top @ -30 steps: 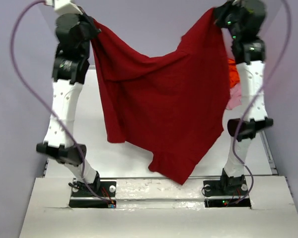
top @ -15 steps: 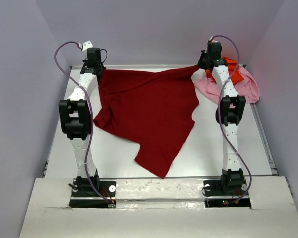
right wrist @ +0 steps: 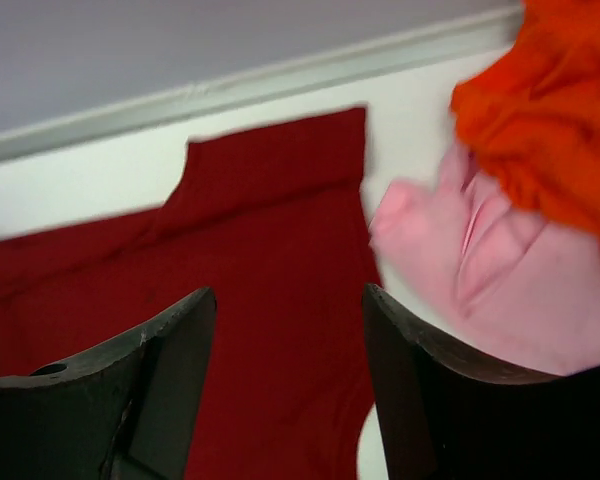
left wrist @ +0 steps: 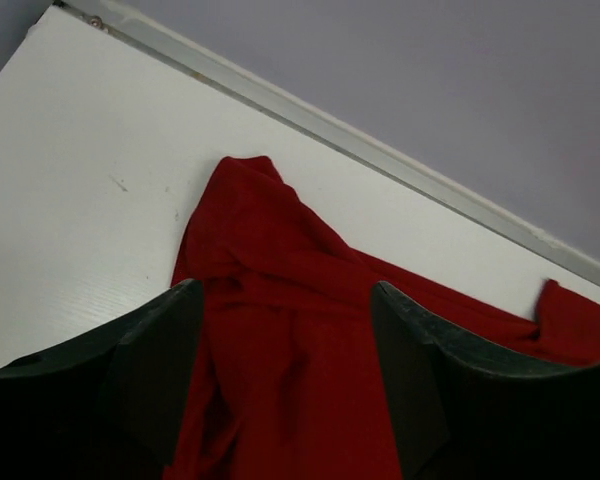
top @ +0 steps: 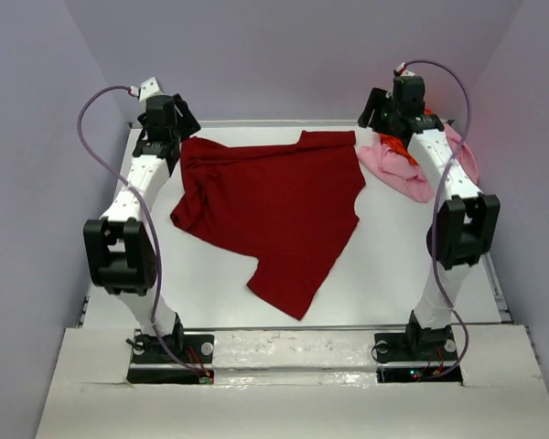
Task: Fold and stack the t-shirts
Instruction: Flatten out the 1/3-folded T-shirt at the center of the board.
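The dark red t-shirt [top: 274, 215] lay spread on the white table [top: 210, 283], not folded. It covered the far middle of the surface, with its top edge running along the far side and a long point of cloth reaching toward the near edge. Its far left corner was bunched into soft folds, and the rest was mostly flat with a few creases.

Your left gripper [top: 176, 128] hung over that bunched far left corner. In the left wrist view its two dark fingers [left wrist: 150, 370] stood well apart, with red cloth lying on the table below the gap and nothing pinched between them.

Your right gripper [top: 377, 114] was at the far right, above the shirt's far right corner. Its fingers [right wrist: 170, 370] were spread wide too and held nothing. In the right wrist view the red cloth showed below and between them, lying flat.

Just to the right of the red shirt, the light pink t-shirt [top: 398, 166] lay in a loose heap. Its near edge touched or very nearly touched the red one; you could not tell which. The bright orange t-shirt [right wrist: 550, 110] was crumpled on the pink one's far side, partly hidden by your right arm in the top view.

A pale rail [left wrist: 380, 160] ran along the table's far edge, and plain lilac walls [top: 274, 55] closed in the space.
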